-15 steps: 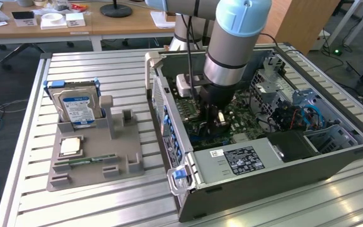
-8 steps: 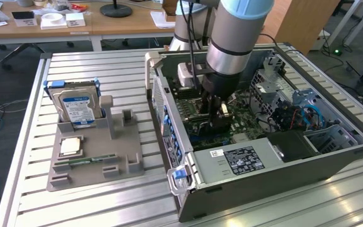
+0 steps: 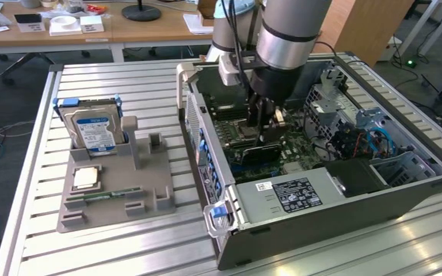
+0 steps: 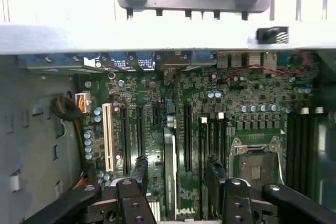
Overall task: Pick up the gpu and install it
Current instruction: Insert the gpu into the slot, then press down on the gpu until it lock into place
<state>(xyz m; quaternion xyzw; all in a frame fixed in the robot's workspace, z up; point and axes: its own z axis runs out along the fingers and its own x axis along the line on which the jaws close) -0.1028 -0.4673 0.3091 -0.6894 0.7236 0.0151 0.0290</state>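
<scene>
Your pincer reaches down into the open computer case on the counter, open around the gpu, a slim dark card standing edge-on just above the motherboard. From the wrist, you see the gpu between both fingers, lined up along the expansion slots. A hard drive stands in the grey holder beside the case.

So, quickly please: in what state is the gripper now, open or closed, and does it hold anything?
Gripper: open and holding nothing, with the gpu between its fingers, edge-on over the motherboard inside the open computer case.
</scene>
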